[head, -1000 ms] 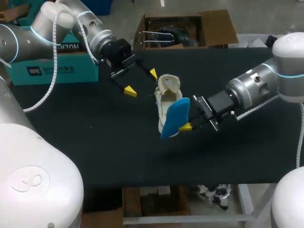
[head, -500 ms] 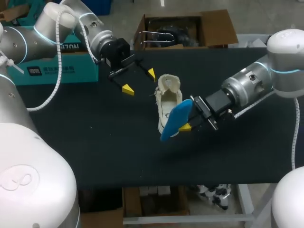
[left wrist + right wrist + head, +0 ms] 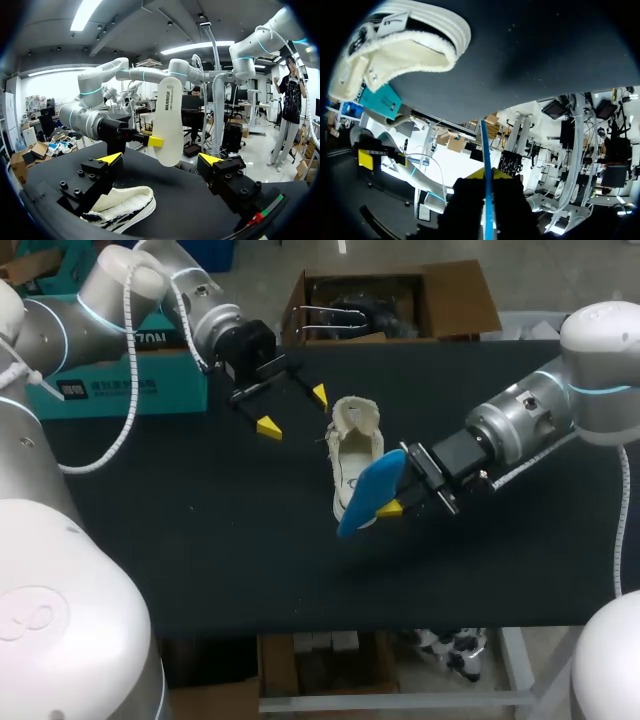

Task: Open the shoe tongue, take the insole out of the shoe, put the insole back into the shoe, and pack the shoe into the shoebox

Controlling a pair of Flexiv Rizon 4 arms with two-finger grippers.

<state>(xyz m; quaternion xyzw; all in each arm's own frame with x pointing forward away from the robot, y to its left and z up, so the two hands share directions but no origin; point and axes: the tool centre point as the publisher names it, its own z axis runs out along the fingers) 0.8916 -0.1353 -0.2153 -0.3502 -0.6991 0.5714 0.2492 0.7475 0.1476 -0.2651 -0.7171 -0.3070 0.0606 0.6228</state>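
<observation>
Plainly, furthest left of the shoe (image 3: 352,455) sits a teal box (image 3: 130,380) at the table's (image 3: 200,540) back corner. It may be the shoebox, though I cannot be sure. Closer in, just left of the shoe's toe end, the left gripper (image 3: 293,410) hovers with its fingers spread wide and nothing between them. The shoe lies on the black table with its toe toward the back and its collar toward the front. It is a cream knit that looks light and soft, so the upper would probably cave under a pinch. The firmer sole edge or the heel looks the safer place to grip it. Over the shoe's heel end, lifted clear of it, hangs the blue insole (image 3: 370,490). The right gripper (image 3: 388,500), coming in from right of the shoe, pinches it by an edge toward one end, and the right wrist view shows it edge-on between the pressed fingers. I judge the insole thin, light and bendy, so its free end is likely to sag or wag. Feeding that free end into the collar first, with the left gripper steadying the shoe, seems wise.
</observation>
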